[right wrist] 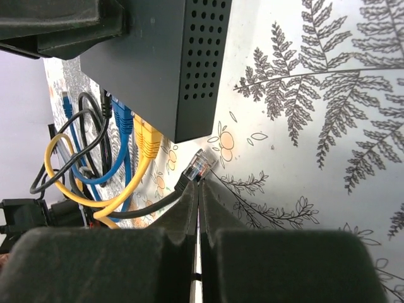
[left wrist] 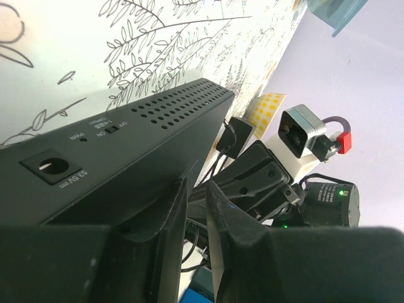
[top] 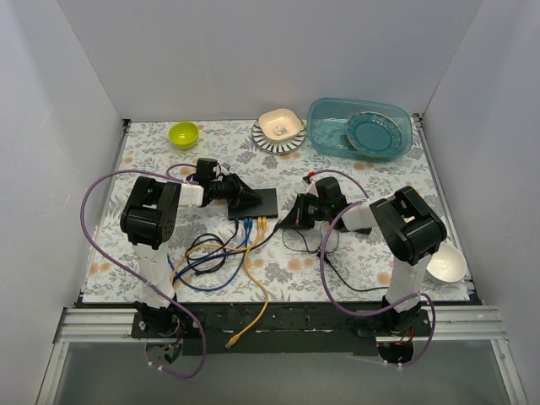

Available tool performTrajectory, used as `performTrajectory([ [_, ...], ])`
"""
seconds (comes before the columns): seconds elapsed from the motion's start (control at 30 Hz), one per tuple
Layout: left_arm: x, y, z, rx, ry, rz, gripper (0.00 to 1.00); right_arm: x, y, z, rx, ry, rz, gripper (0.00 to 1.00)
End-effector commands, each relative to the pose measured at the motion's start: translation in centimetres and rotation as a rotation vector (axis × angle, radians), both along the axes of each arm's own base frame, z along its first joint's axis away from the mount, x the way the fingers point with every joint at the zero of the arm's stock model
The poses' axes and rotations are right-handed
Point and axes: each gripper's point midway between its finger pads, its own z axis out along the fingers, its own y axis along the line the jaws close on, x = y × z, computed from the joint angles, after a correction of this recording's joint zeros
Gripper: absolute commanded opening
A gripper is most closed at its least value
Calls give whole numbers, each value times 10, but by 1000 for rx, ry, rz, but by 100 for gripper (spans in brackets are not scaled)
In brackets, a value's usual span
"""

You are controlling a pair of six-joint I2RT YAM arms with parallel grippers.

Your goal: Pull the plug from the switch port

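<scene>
Beside perforated matte switch (right wrist: 164,63), clear plug (right wrist: 201,165)

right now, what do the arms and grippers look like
The left arm and right arm have black joint housings on white links, each trailed by a looping purple cable. The left gripper and right gripper are matte black, tapering to wedges.

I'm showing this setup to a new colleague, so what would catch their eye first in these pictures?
Mid-table, the switch sits between both grippers: the left gripper rests on its top, while the right gripper pinches a black cable whose clear plug lies free just outside the switch. Yellow cables and blue cables, plugged into it, spill in a tangle toward the near edge.
</scene>
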Motion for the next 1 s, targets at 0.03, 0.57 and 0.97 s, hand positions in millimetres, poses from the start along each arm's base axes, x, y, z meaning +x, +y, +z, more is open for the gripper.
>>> performTrajectory([
  [0.03, -21, 25, -60, 161, 177, 92, 20, -53, -56, -65, -311, 186, -47, 1],
  [0.57, -11, 23, -42, 161, 117, 75, 20, 34, -17, 49, -233, -157, -121, 46],
  [0.97, -20, 24, -48, 160, 140, 67, 20, 17, 40, 28, -28, -52, 35, 39],
])
